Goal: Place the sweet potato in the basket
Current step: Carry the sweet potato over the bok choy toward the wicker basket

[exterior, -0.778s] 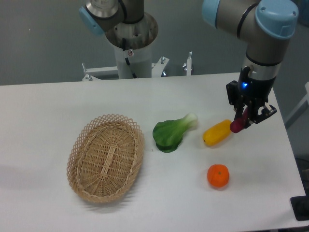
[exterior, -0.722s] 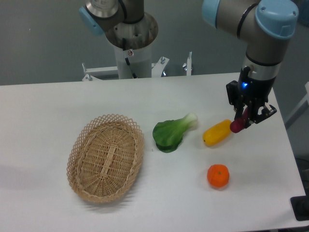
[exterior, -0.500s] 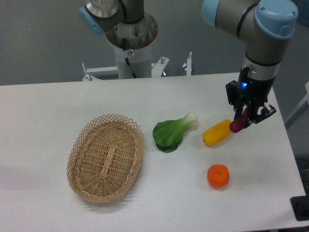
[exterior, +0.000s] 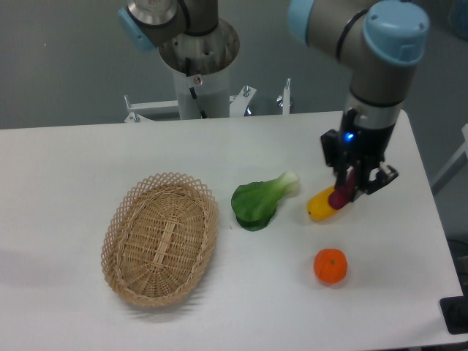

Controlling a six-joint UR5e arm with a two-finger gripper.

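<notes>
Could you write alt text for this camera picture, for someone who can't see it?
A robot gripper holds a purple sweet potato above a yellow vegetable on a white table; a wicker basket sits empty far left.

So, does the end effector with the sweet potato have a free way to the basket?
Probably yes. The end effector holds the sweet potato over the yellow vegetable. Only the low bok choy lies between it and the open, empty basket.
</notes>
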